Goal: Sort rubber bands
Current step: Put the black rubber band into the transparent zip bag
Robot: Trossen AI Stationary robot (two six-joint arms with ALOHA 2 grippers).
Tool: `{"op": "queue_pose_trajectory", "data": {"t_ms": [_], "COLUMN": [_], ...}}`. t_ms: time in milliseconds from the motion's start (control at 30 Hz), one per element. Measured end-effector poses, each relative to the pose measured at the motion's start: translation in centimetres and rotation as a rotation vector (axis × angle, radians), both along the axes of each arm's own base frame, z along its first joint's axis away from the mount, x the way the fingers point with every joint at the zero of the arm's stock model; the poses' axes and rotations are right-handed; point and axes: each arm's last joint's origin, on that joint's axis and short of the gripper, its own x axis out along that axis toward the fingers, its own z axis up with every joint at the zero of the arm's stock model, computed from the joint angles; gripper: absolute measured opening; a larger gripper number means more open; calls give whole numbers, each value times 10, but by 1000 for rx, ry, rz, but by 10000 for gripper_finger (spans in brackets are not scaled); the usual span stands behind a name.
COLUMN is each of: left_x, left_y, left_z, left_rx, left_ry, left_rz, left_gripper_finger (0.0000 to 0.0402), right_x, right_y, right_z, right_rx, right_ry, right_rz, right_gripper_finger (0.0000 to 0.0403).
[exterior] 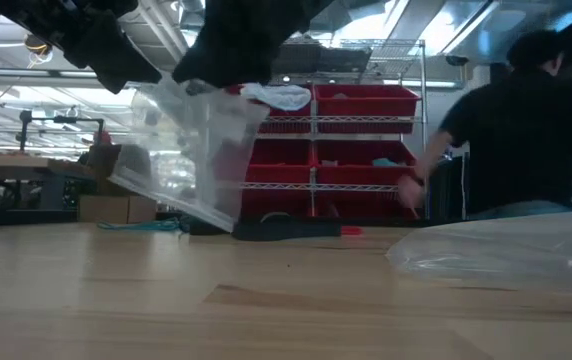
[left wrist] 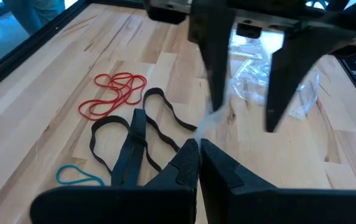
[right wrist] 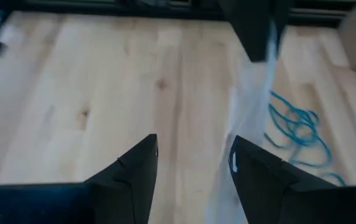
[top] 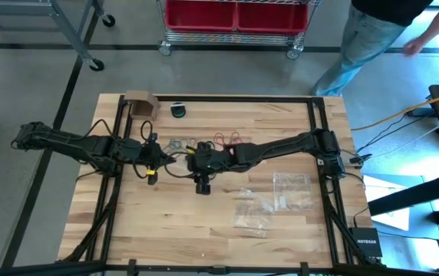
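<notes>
Pinching clear bag [left wrist: 218,115], left hand [left wrist: 198,155] closed beside rubber bands [left wrist: 134,134]; right hand [right wrist: 193,165] open.

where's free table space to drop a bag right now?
Free: the near left of the table, toward the front edge, and the far right corner beyond the clear bags. Crowded: the centre, where the left tool holds a bag beside the open right tool, by the rubber bands.

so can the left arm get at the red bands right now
Probably not yet: the left gripper is shut on the clear bag, the open right gripper beside it. The red bands themselves lie uncovered.
</notes>
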Motion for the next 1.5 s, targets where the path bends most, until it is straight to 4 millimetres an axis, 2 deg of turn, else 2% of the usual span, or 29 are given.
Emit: {"op": "queue_pose_trajectory", "data": {"t_ms": [200, 333, 433, 533, 667, 733, 867, 1067, 1267, 1500], "left_x": [1, 2, 2, 3, 3, 2, -1, -4, 1, 34], "left_y": [-2, -4, -5, -5, -5, -4, -4, -2, 6, 0], "left_z": [-1, -2, -3, -3, -3, -3, 17, 54, 47, 34], "left_rx": [-15, -19, -20, -34, -52, -62, -70, -75, -123, -210], "left_ry": [7, 9, 13, 12, 15, 24, 55, 17, 88, 125], "left_rz": [-3, -10, -16, -9, -1, 5, -1, 11, 84, -26], "left_gripper_finger": [0, 0, 0, 1, 7, 12, 33, 95, 145, 167], "right_x": [4, 4, 6, 7, 9, 9, 7, 4, 2, 0], "right_y": [6, 7, 7, 8, 8, 8, 8, 16, 30, 35], "right_z": [-19, -14, -13, -15, -19, -19, -22, -24, -23, -23], "right_rx": [-7, -70, -52, -39, -47, -56, -93, -218, -442, -542], "right_ry": [47, 11, -5, -14, -4, -4, 21, 48, 51, 60], "right_rz": [5, -68, -63, -55, -50, -43, -15, 104, 195, 178], "right_gripper_finger": [183, 183, 172, 130, 31, 11, 6, 1, 1, 0]}}
